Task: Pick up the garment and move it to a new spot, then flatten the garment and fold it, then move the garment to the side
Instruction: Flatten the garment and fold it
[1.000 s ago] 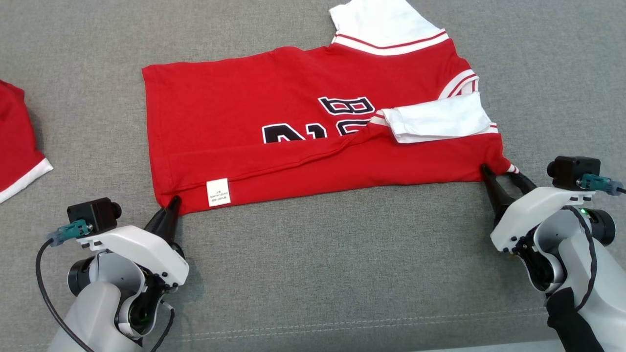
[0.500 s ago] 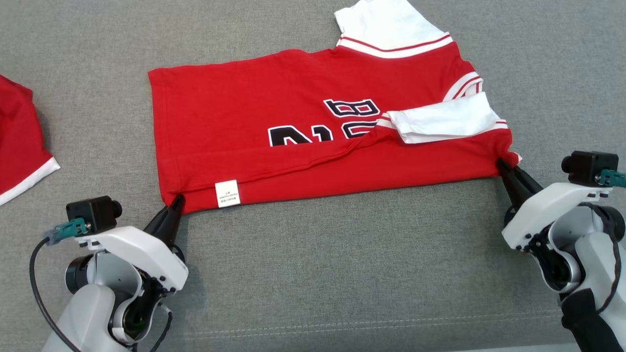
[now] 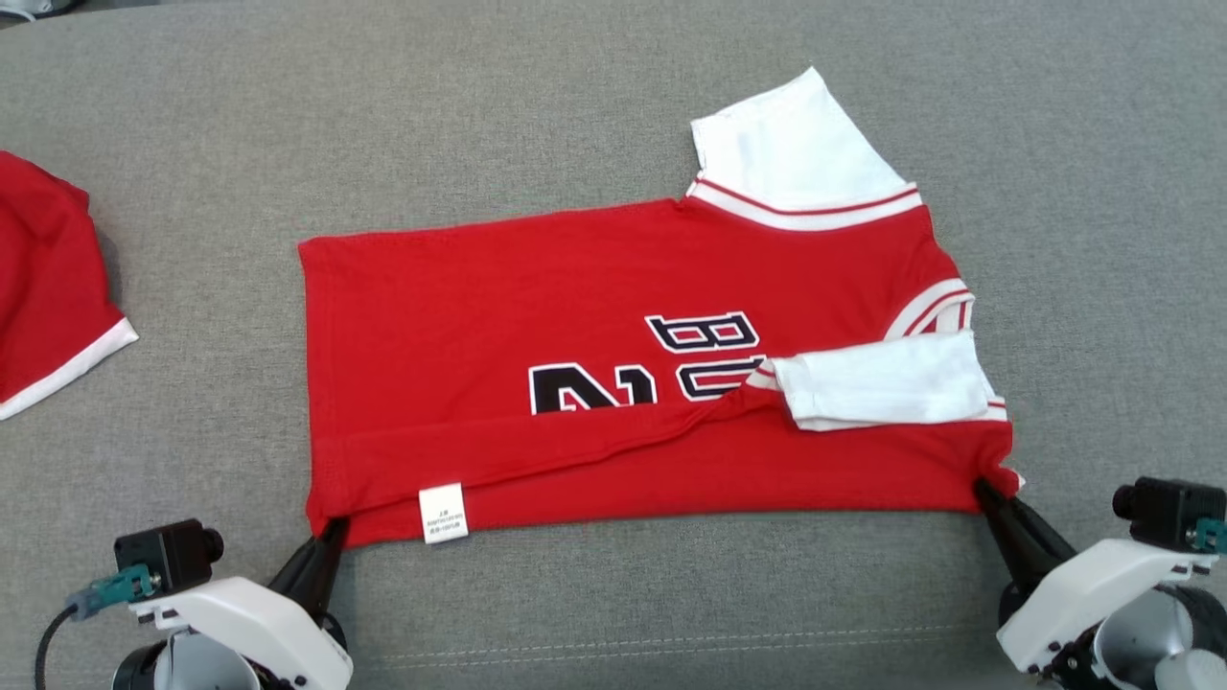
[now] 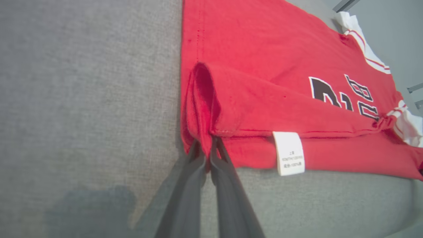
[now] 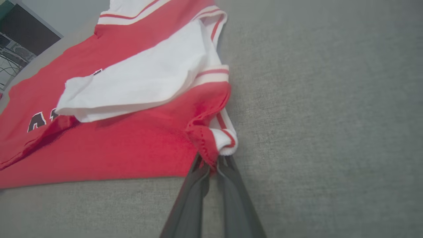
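Note:
The garment [image 3: 537,307] is a red jersey with white sleeves and black lettering, lying flat on the grey surface with its near long edge folded over. My left gripper [image 3: 331,525] is shut on the hem corner at the near left, beside a white label [image 3: 443,513]. In the left wrist view the two fingers pinch that red corner [image 4: 206,145]. My right gripper [image 3: 983,491] is shut on the near right corner by the neck trim. The right wrist view shows the fingers clamped on the bunched red and white cloth [image 5: 211,145]. A white sleeve [image 3: 877,388] lies folded across the jersey.
Another red cloth with a white edge [image 3: 48,287] lies at the far left of the grey upholstered surface [image 3: 671,594]. A stitched seam runs along the surface's near edge, between the two grippers.
Both grippers closed on the garment's near corners. They have dragged the garment toward the surface's near edge; the jersey now sits lower in view and its far sleeve shows whole.

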### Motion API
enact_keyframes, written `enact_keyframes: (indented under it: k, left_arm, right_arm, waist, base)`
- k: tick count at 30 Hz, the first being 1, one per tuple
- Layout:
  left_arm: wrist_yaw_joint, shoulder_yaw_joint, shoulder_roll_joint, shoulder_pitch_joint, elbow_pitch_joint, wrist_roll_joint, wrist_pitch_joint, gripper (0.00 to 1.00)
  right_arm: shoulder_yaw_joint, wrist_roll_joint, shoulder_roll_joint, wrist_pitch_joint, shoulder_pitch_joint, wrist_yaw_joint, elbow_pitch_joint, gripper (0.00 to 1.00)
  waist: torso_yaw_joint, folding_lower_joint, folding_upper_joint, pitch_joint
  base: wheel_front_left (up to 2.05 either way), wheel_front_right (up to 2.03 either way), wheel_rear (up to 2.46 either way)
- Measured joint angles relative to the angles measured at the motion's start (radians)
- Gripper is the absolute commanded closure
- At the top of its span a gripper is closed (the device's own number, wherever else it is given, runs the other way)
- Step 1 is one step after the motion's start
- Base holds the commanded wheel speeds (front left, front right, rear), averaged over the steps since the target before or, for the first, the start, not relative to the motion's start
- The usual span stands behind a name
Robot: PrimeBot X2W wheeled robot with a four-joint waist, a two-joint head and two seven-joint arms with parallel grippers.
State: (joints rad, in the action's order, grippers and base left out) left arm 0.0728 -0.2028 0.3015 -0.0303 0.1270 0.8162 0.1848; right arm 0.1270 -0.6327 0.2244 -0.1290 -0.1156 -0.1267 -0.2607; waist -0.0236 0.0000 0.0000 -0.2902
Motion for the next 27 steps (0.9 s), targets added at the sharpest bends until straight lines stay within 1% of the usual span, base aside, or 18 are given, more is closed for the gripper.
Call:
enact_keyframes:
  k: [6,7,8,10,14,16,20,21,27]
  left_arm:
    - [0.009,0.007,0.003,0.061,-0.029,0.013,0.001,1.0]
    - [0.009,0.008,0.002,0.061,-0.03,0.013,0.0,0.74]
    - [0.009,0.007,0.003,0.061,-0.03,0.012,0.0,0.0]
    - [0.009,0.006,0.003,0.061,-0.031,0.01,-0.004,0.0]
    - [0.038,0.01,0.011,0.06,-0.035,-0.031,-0.046,0.0]
    - [0.055,0.02,0.015,0.057,-0.052,-0.056,-0.085,0.0]
    - [0.09,0.04,0.036,0.028,-0.091,-0.141,-0.19,0.0]
    - [0.093,0.042,0.037,0.018,-0.098,-0.156,-0.207,0.0]
    - [0.117,0.035,0.049,-0.034,-0.137,-0.243,-0.275,0.0]
  right_arm:
    - [-0.064,0.044,-0.051,-0.042,0.104,0.0,0.092,1.0]
    - [-0.073,0.049,-0.061,-0.05,0.109,0.0,0.095,0.58]
    - [-0.083,0.053,-0.072,-0.05,0.11,0.0,0.102,0.0]
    - [-0.098,0.072,-0.079,-0.047,0.111,0.0,0.118,0.0]
    - [-0.126,0.097,-0.085,-0.034,0.114,0.0,0.129,0.0]
    - [-0.144,0.118,-0.094,-0.006,0.124,0.0,0.151,0.0]
    - [-0.189,0.182,-0.094,0.08,0.124,0.0,0.185,0.0]
    - [-0.196,0.199,-0.094,0.103,0.124,0.0,0.192,0.0]
    - [-0.219,0.307,-0.105,0.239,0.099,0.0,0.228,0.0]
  waist:
    - [0.002,0.0,0.0,0.012]
    - [0.004,0.0,0.0,0.013]
    - [0.005,0.0,0.0,0.015]
    - [0.007,0.0,0.0,0.018]
    - [0.007,0.0,0.0,0.027]
    - [0.006,0.0,0.0,0.033]
    - [0.002,0.0,0.0,0.045]
    - [0.001,0.0,0.0,0.049]
    - [-0.015,0.0,0.0,0.069]
  base:
    - [0.0,0.0,0.0]
    - [0.0,0.0,0.0]
    - [0.0,0.0,0.0]
    - [0.0,0.0,0.0]
    - [0.0,0.0,0.0]
    - [0.0,0.0,0.0]
    - [0.0,0.0,0.0]
    - [0.0,0.0,0.0]
    - [0.0,0.0,0.0]
